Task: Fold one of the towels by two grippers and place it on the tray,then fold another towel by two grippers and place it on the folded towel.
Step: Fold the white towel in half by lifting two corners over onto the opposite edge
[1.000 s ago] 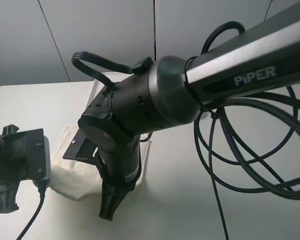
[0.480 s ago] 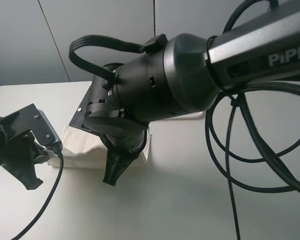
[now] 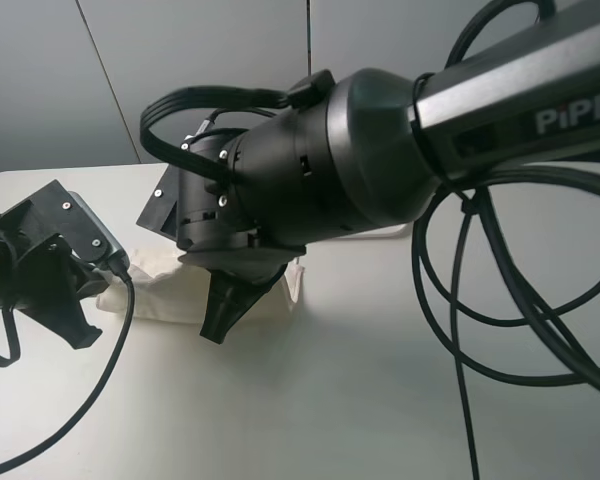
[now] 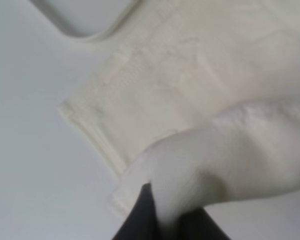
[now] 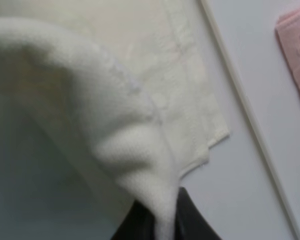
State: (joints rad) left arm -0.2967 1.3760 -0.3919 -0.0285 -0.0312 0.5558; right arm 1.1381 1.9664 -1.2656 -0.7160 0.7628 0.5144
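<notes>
You've got left fingers (image 4: 138, 223) and right fingers (image 5: 194, 221) each clamped on the cream towel (image 4: 155, 85), edge held up off the desk (image 3: 330, 400).

Robot lab bench, white table (image 3: 360, 410), grey panelled wall (image 3: 210, 60), PiPER-branded arm (image 3: 510, 90), loose black cables (image 3: 454, 330)

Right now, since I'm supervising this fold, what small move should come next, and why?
Probably carry both raised corners across to the flat opposite edge. The left tool and right tool each pinch a lifted corner of the cream towel, whose rest lies flat beside the tray, so the fold looks unfinished.
</notes>
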